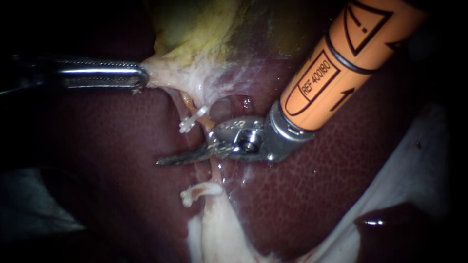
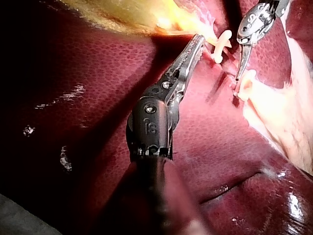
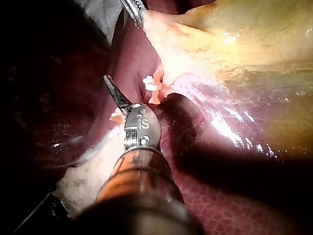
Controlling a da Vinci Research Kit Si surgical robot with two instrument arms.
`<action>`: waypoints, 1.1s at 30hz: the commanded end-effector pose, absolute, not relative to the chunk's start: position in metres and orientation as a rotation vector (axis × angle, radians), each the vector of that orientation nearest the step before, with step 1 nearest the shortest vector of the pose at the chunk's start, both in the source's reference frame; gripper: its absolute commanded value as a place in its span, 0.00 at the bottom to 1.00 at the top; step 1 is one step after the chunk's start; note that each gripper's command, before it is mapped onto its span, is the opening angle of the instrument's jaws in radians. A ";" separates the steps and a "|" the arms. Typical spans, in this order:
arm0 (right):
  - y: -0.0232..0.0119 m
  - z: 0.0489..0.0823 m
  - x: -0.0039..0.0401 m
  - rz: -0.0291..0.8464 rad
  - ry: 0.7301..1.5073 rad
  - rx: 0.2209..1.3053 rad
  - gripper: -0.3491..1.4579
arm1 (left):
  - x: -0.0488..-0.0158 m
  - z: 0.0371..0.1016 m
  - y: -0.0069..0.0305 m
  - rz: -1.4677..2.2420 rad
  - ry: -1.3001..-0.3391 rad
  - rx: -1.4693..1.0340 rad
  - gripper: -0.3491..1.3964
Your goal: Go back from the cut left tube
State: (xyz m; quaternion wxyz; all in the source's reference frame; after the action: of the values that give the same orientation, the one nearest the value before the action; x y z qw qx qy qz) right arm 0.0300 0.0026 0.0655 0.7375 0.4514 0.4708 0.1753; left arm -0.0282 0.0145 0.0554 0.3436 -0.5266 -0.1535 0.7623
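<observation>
The tube [image 1: 190, 104] is seen over the liver [image 1: 317, 185], with one clip under the gallbladder [image 1: 195, 34] and the other lower down. The blades of the right instrument [image 1: 170, 158] are pressed together and laid across the tube between the clips. The gallbladder's pale edge is pinched by the jaws of the left instrument [image 1: 142, 78].

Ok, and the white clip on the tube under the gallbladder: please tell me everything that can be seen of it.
The clip is small, white and looks like plastic. It is closed across a thin orange-pink tube, close under the pale tissue of the gallbladder. It lies slanted, and its two ends stick out past the tube on both sides. Behind it is the dark red liver. The right instrument lies just below it and appears not to touch it.
</observation>
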 end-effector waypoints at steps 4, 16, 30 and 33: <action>0.0026 0.0658 0.0302 0.398 1.086 1.003 0.70 | -0.0282 0.0555 0.0145 1.981 -0.398 -1.368 0.00; 0.0020 0.0655 0.0299 0.436 1.098 1.019 0.98 | -0.0281 0.0559 0.0145 1.982 -0.398 -1.370 0.00; 0.0025 0.0596 0.0191 0.484 1.148 0.614 0.98 | -0.0279 0.0563 0.0147 1.983 -0.399 -1.371 0.00; 0.0034 0.0586 0.0162 0.458 1.109 0.530 0.99 | -0.0279 0.0563 0.0147 1.983 -0.399 -1.371 0.00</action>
State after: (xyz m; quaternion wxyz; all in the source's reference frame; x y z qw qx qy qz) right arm 0.0153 0.0038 0.0582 0.7988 0.2351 0.5121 0.2109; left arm -0.0279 0.0147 0.0563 0.3419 -0.5274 -0.1535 0.7625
